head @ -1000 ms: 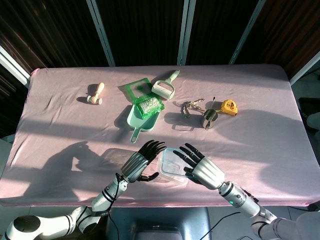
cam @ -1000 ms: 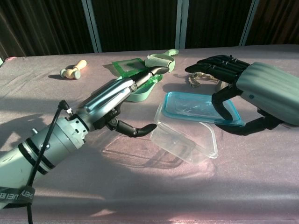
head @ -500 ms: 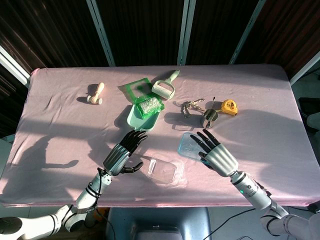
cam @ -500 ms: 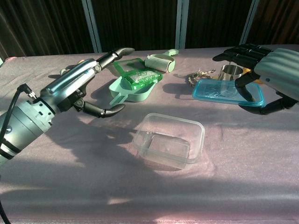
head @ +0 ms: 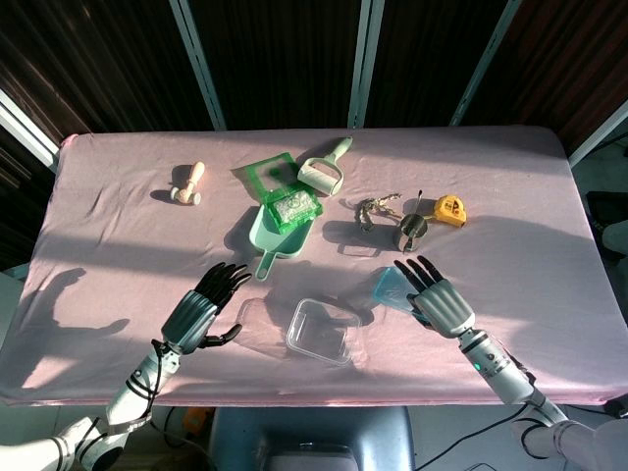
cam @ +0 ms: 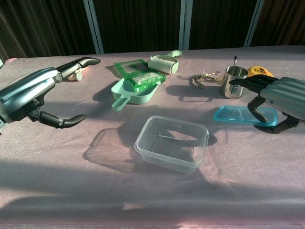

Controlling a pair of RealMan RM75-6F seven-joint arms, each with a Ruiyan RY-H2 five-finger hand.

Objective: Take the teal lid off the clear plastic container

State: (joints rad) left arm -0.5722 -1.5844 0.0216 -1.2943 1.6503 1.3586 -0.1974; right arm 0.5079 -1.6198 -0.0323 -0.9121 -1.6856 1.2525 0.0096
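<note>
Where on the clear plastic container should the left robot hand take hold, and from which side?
Grip the near-left rim of the clear rectangular plastic container, coming from the left robot hand side. It sits upright and open, lid off, so a thumb can likely hook inside the wall. That side is free of objects.

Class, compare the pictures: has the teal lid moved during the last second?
Yes. The teal lid, held by the right hand, went rightward off the clear container, ending near the metal cup.
</note>
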